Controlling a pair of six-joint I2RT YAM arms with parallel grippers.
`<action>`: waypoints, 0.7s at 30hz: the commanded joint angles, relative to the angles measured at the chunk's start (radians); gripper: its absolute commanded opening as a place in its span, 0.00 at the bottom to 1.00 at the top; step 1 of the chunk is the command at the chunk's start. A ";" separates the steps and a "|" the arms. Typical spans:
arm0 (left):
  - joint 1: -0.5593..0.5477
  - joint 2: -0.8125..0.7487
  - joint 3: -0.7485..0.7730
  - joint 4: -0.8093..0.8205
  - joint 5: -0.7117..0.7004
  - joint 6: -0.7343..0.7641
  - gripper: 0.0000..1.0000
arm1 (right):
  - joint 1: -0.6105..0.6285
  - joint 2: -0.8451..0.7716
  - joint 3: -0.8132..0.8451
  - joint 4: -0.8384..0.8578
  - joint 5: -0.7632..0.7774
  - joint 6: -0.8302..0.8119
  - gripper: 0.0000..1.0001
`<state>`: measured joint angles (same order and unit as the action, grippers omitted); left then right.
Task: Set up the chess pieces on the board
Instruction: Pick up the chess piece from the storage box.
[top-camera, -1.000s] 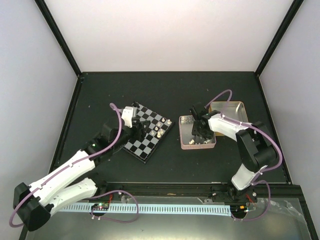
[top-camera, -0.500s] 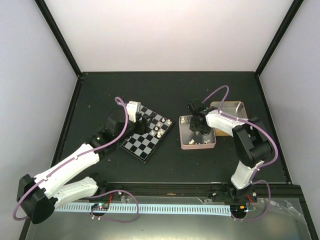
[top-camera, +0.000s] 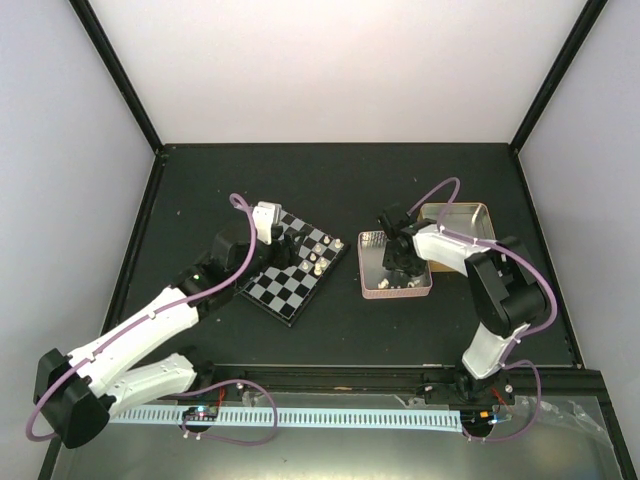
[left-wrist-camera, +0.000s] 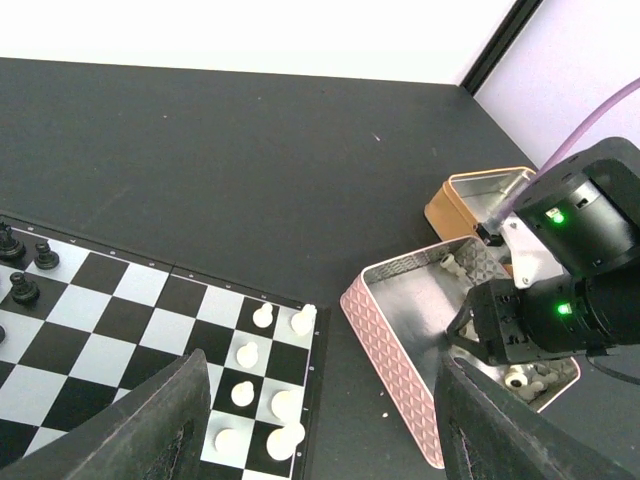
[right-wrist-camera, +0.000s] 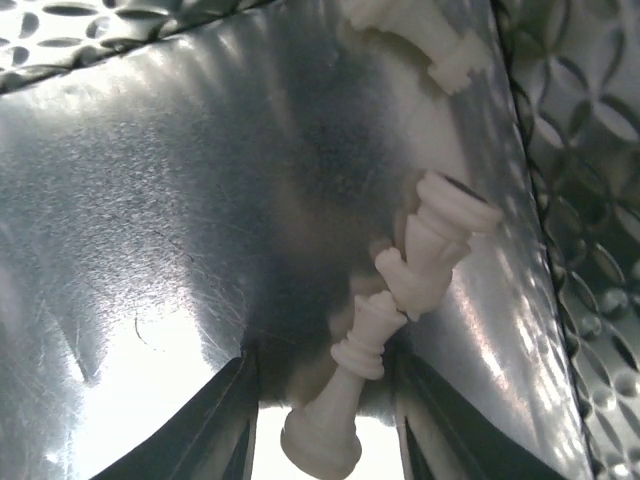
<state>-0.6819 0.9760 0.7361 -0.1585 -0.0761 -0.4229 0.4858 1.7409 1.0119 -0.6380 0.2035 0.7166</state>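
My left gripper hovers over the small black-and-silver checked chessboard, jaws wide and holding nothing. A handful of tiny cream-white chess pieces stand along its right edge, with tiny black figures at its left. I judge that only a start, since most squares are bare. My right gripper is down in the shallow pink embossed tin, jaws narrow around one lying cream piece — pinched or not, I cannot tell. More lie beside it.
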 joint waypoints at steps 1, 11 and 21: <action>0.006 -0.023 0.006 0.018 0.019 0.006 0.63 | -0.003 -0.052 -0.051 0.016 -0.023 0.059 0.36; 0.008 -0.027 0.008 0.000 0.026 -0.005 0.64 | -0.006 -0.031 -0.078 0.091 -0.014 0.073 0.22; 0.075 -0.008 0.024 -0.054 0.138 -0.043 0.66 | -0.006 -0.208 -0.132 0.228 -0.044 -0.040 0.08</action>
<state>-0.6579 0.9619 0.7361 -0.1719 -0.0303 -0.4316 0.4854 1.6684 0.9199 -0.5121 0.1875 0.7486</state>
